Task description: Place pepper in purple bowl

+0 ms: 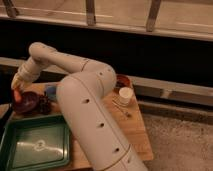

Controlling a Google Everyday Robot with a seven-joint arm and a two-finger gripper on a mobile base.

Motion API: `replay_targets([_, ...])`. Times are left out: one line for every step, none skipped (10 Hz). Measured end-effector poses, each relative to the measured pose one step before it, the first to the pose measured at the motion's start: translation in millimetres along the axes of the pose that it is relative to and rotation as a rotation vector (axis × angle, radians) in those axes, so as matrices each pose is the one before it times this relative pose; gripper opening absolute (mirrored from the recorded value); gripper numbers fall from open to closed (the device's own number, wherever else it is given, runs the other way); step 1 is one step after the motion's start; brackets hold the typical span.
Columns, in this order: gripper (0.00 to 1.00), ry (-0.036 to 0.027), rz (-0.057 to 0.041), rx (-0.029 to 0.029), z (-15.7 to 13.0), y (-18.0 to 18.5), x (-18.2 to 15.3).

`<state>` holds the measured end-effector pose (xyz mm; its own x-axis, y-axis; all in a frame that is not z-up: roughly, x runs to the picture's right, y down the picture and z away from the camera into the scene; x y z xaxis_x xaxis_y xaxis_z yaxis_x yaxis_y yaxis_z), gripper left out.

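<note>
My gripper (18, 92) hangs at the far left, directly over the purple bowl (26, 102). It is shut on the pepper (18, 95), a slim orange-red piece that points down at the bowl's left rim. The dark purple bowl sits on the wooden table (131, 131) near its back left corner. My white arm sweeps from the lower middle up and left, hiding much of the table's middle.
A green tray (35, 146) lies at the front left. A dark bunch like grapes (45, 104) and a blue item (50, 91) sit right of the bowl. An orange-brown bowl (122, 80) and a white cup (125, 95) stand at the back right.
</note>
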<state>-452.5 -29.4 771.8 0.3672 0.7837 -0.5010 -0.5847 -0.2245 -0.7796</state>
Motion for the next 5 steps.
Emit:
replay_targets([0.05, -0.00058, 0.00087, 0.00118, -0.43, -1.63, -0.44])
replay_targets([0.05, -0.00198, 0.00103, 0.00128, -1.16, -1.33, -0.50])
replay_targets([0.05, 0.00141, -0.00041, 0.00016, 1.04, 0.40, 0.45])
replay_targets([0.04, 0.00114, -0.00138, -0.00026, 0.93, 1.10, 0.26])
replay_targets([0.00, -0.00004, 0.00084, 0.00057, -0.13, -0.79, 0.05])
